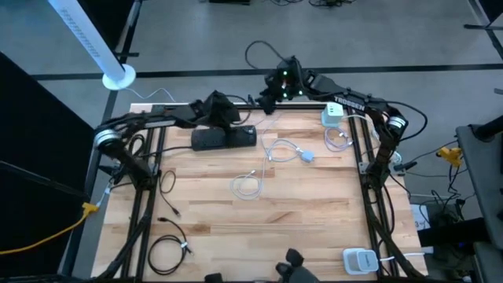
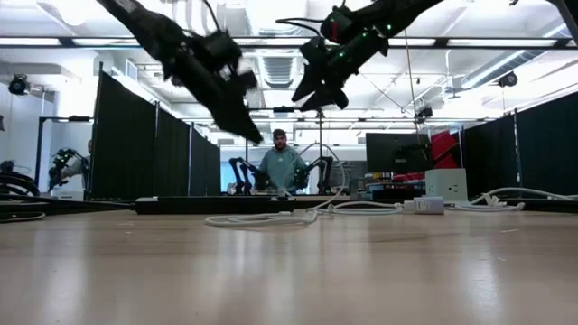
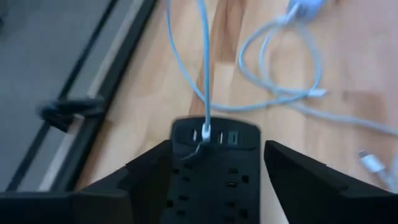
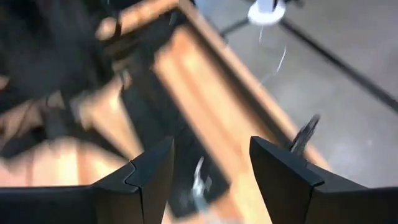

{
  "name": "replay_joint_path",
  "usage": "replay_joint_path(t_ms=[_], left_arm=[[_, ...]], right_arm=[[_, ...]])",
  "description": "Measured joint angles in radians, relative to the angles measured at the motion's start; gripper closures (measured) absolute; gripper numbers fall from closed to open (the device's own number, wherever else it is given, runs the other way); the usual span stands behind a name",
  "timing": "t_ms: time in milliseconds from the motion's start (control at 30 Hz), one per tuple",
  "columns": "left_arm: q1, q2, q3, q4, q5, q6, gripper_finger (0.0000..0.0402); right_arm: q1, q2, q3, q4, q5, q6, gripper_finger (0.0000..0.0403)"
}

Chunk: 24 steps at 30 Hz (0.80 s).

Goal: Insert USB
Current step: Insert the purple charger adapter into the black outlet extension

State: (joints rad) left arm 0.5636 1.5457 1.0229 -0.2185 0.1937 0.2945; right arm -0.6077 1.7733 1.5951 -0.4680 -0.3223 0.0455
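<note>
My left gripper [image 3: 214,165] hangs spread above the power strip [image 3: 214,180], holding nothing. The white USB cable [image 3: 205,74] sits plugged into the strip. My right gripper [image 4: 211,171], spread and empty, hovers over the table's far edge.

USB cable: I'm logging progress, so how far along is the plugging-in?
Done: the white USB cable sits plugged into the black power strip. In hand: nothing; the left gripper hovers open above the strip, and the right gripper is raised, empty. Left: pulling away.

We see a pale wooden table top [image 1: 314,204] of smooth, lightly grained planks with a soft sheen. On it lies a long black matt plastic power strip [image 3: 211,180], and a thin white cable [image 3: 205,74] with a smooth, slightly glossy plastic sheath. The left gripper's dark fingers [image 3: 146,180] look like matt plastic.
</note>
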Motion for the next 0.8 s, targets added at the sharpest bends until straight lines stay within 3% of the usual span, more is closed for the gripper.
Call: replay_joint_path(t_ms=[200, 367, 600, 800], left_arm=[[0.003, -0.171, -0.025, -0.076, 0.103, 0.001, 0.0211], [0.002, -0.238, -0.027, -0.189, 0.113, -0.078, 0.0244], [-0.038, -0.332, -0.028, -0.173, 0.17, -0.453, 0.0287], [-0.163, -0.399, -0.028, -0.066, 0.172, -0.62, 0.0318]], right_arm=[[0.097, -0.03, 0.0, -0.253, 0.001, -0.122, 0.0208], [0.184, -0.037, -0.019, -0.481, -0.002, -0.23, 0.0208], [0.223, -0.038, -0.212, -0.475, -0.002, -0.291, 0.0208], [0.23, -0.038, -0.327, -0.427, 0.023, -0.267, 0.0208]])
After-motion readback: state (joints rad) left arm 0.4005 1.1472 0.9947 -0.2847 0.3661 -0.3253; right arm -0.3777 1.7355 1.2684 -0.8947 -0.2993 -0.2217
